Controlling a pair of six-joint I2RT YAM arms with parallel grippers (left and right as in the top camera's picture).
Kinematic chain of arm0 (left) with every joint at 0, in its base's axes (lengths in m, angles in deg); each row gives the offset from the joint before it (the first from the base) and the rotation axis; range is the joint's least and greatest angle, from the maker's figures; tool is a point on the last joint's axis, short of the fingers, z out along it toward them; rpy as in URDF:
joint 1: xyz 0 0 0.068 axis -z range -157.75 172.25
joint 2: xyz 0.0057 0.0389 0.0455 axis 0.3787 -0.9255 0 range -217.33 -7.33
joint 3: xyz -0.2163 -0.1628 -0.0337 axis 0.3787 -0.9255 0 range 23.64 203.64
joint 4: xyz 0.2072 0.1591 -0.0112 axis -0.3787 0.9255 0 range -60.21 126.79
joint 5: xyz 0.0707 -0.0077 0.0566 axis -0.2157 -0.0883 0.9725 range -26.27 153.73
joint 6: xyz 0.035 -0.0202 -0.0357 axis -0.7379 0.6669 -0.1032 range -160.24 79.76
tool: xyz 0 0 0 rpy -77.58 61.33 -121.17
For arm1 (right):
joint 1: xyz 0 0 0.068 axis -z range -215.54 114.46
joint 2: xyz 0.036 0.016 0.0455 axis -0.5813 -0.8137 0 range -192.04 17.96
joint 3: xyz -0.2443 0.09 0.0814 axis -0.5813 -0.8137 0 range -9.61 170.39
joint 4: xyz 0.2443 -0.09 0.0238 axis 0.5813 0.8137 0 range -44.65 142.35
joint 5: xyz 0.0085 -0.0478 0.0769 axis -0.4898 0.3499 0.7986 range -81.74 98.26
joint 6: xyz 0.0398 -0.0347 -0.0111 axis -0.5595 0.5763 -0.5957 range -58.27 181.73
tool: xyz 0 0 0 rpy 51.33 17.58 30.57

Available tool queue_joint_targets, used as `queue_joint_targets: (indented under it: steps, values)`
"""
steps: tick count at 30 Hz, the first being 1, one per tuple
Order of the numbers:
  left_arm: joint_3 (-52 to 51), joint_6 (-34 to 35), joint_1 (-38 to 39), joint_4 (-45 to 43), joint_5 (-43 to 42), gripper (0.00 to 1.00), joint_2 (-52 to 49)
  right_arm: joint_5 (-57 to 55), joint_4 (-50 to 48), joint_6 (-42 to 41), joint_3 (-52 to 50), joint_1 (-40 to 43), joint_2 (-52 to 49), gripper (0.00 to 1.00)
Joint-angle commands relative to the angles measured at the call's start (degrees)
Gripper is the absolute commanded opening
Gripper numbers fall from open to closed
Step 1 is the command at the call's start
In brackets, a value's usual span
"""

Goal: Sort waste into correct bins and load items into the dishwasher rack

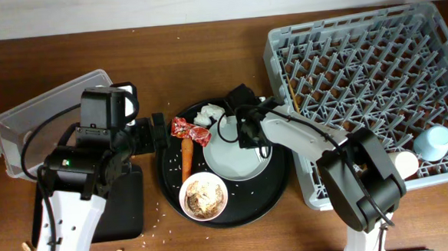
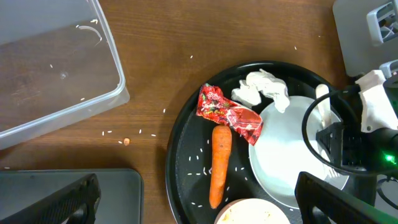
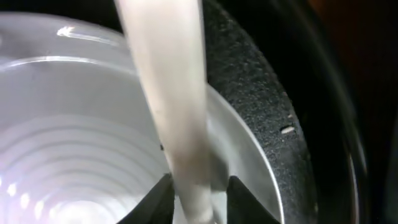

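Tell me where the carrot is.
Overhead, the carrot lies on the left part of the round black tray, just below the red wrapper, left of the plate and above the bowl.

A large round black tray [image 1: 251, 199] sits near the middle of the brown wooden counter [image 1: 167, 59]. Its floor is matte and finely pebbled, and its raised rim is smooth and glossy. Scattered rice grains [image 2: 198, 172] lie on the tray's bare floor, mostly in its left and front parts. More grains are strewn on the counter just left of the tray, with another sprinkle off its front-left edge. Among the grains left of the tray lies one tiny orange crumb [image 2: 126, 141]. Behind the tray, beyond the counter's far edge, runs a pale strip [image 1: 126, 8].
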State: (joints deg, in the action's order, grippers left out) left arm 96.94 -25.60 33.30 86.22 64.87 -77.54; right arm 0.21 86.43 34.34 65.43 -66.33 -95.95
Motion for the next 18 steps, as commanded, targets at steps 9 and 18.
queue_joint_targets:
  steps: [9, 18]
  values:
    - [0.0, 0.8, -0.3, 0.1, 0.8, 0.99, 0.7, -1.3, 12.6, 13.9, 8.8, 5.5, 20.7, 0.09]
    - [0.0, 0.8, -0.3, 0.1, 0.8, 0.99, 0.7, 7.8, 17.3, 21.5, 12.0, 17.7, 16.5, 0.38]
